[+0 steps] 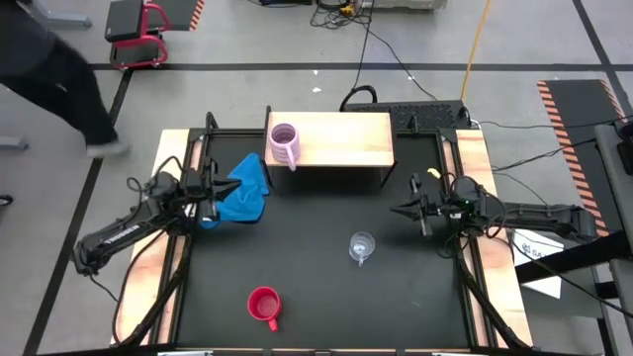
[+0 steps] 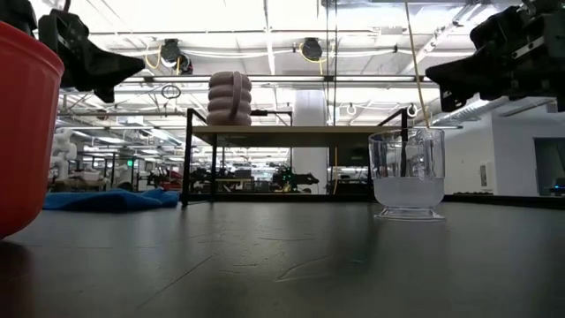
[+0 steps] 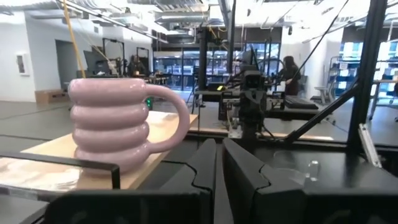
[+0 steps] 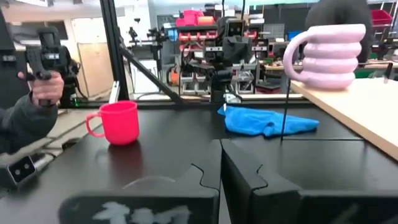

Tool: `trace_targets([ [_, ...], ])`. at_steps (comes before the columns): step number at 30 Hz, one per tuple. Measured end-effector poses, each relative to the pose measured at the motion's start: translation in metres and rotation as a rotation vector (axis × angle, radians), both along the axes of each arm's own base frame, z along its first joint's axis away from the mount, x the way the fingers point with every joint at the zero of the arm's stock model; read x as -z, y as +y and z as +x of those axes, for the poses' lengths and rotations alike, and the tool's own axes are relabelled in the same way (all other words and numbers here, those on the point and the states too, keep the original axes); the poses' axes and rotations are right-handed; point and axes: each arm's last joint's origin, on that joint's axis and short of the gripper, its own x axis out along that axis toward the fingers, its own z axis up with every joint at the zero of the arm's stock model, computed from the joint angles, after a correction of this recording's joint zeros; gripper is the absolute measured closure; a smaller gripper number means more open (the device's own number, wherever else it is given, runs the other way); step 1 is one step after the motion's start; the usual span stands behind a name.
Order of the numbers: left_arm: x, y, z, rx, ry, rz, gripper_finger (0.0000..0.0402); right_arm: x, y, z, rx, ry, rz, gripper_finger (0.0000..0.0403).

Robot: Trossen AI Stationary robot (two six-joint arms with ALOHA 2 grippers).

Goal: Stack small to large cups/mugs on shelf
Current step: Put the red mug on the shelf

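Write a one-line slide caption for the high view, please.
Lilac mug stands on the shelf; red mug and glass cup wait on the table.

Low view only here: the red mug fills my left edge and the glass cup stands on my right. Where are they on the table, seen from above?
Observer: The red mug stands near the table's front edge, left of centre; the glass cup stands mid-table, right of centre.
Operator: Is the lilac mug on the shelf?
Observer: Yes, the lilac mug stands upright at the left end of the shelf.
Operator: Which arm is nearer the glass cup?
Observer: The right gripper, shut and empty, is nearer; the left gripper hangs over a blue cloth.
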Motion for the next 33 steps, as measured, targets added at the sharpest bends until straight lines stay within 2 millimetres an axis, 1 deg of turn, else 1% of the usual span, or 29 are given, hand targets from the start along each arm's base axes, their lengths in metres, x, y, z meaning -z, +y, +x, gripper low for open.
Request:
trace_targets([
  [4,0.0027,0.0006,0.0005,-0.011,0.009,0.007,0.0371,-0.0009,0.0,0.0,0.001,-0.012,-0.023,0.0403],
  [13,0.0082,0.0026,0.0011,-0.065,0.067,0.018,0.0371,0.0007,0.0002,0.0,-0.005,0.009,0.022,0.0403],
  [21,0.008,0.0028,0.0011,-0.073,0.064,0.018,0.0371,0.0032,0.0002,0.0001,-0.006,0.035,0.036,0.0403],
  [27,0.0079,0.0027,0.0011,-0.073,0.063,0.019,0.0371,0.003,0.0002,0.0001,-0.007,0.039,0.087,0.0403],
  [33,0.0079,0.0027,0.0011,-0.072,0.063,0.019,0.0371,0.0027,0.0002,0.0001,-0.007,0.032,0.053,0.0403],
])
